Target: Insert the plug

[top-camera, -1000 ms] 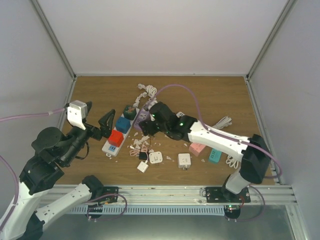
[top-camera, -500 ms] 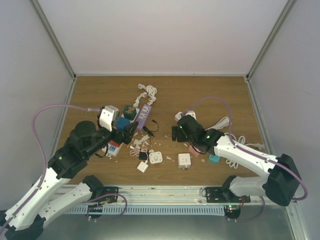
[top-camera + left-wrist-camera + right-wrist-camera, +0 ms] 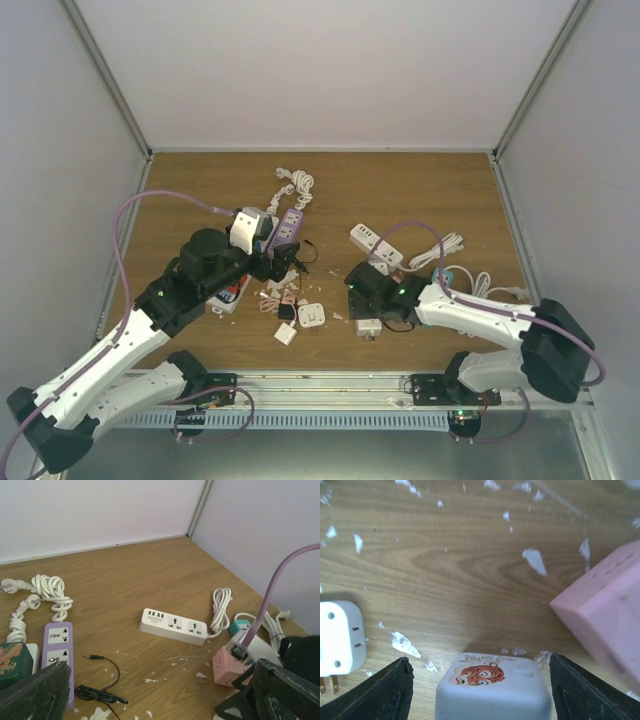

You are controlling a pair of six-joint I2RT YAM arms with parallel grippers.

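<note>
Now the plug (image 3: 493, 687), tiger face up, lies flat on the table (image 3: 470, 555) between the parted fingers of the right gripper (image 3: 480, 680), not yet pinched. That straddle looks set for a grasp. At its 2 o'clock sits a pink block (image 3: 600, 610). The left gripper (image 3: 160, 695) gapes, empty.

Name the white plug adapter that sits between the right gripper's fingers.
The white adapter bearing the tiger sticker, framed by the right gripper; the plain white adapter with brass prongs lies outside its fingers.

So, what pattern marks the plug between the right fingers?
The plug shows an orange tiger; right wrist view.
</note>
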